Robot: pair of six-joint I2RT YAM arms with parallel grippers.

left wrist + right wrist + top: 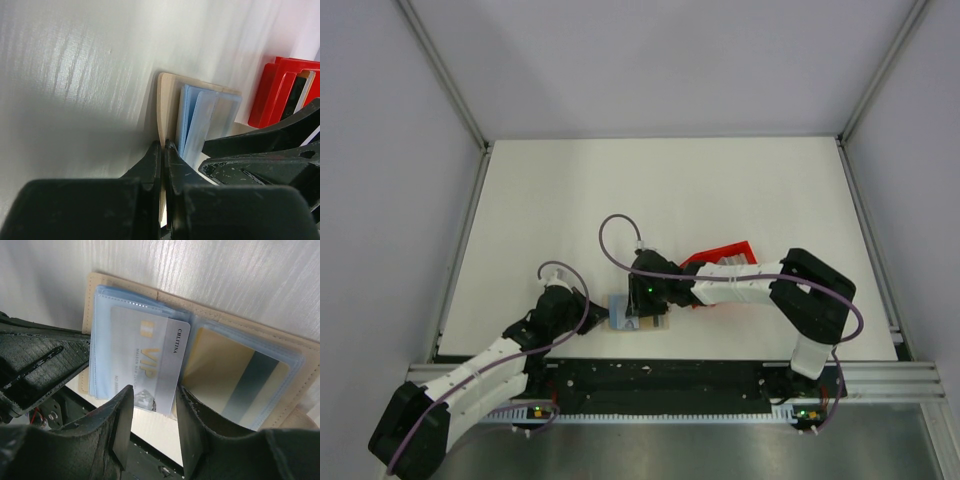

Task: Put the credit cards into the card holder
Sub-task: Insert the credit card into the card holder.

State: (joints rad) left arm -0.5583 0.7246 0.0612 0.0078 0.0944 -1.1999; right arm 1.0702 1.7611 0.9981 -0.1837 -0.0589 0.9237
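Note:
The card holder (200, 310) lies open near the table's front edge, beige with pale blue clear sleeves; it also shows in the top view (638, 320) and the left wrist view (168, 95). A silver-white VIP credit card (150, 360) sits partly in the left sleeve, its lower end sticking out. A gold card with a grey stripe (235, 380) is inside the right sleeve. My right gripper (152, 390) is open, its jaws either side of the silver card's lower end. My left gripper (164, 145) is shut on the holder's beige cover edge.
A red plastic tray (725, 256) stands just right of the holder behind the right arm, with cards in it (295, 92). The table's front edge and black rail (660, 375) lie close below the holder. The two grippers are nearly touching (270, 150).

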